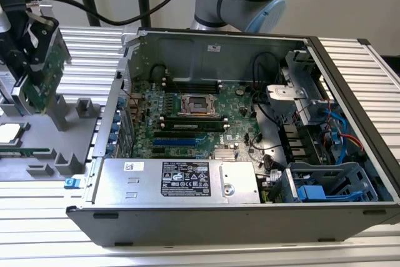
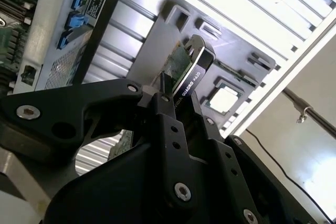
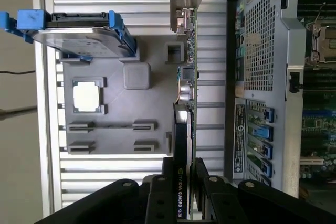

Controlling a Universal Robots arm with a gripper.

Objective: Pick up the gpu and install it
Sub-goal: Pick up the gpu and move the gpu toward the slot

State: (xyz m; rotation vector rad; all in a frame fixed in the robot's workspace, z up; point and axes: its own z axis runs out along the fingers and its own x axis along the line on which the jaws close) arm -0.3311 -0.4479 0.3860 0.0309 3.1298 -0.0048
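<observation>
Closest to both wrist cameras are my black fingers [image 3: 160, 198], clamped on the flat faces of the gpu [image 3: 186, 82]. The card stands on edge between them, green board on one side and black cover on the other. I judge that this hold leaves the card's long edges free for seating.

At the exterior view's left, my gripper [image 1: 31, 42] holds the gpu [image 1: 47, 67] upright over the grey tray [image 1: 37, 136]. The tray has moulded holders that keep each part in its own place, and a processor chip [image 1: 9, 132] lies flat in one pocket. I cannot tell whether the card's lower edge is clear of its holder.

Further right, just beside the tray, the computer case [image 1: 219, 35] lies on its side with the cover off, so the motherboard [image 1: 187, 123] faces upward. Its expansion slots [image 1: 175, 137] look unoccupied, so the install is not yet done. At the far right sits the drive cage [image 1: 325, 179].
</observation>
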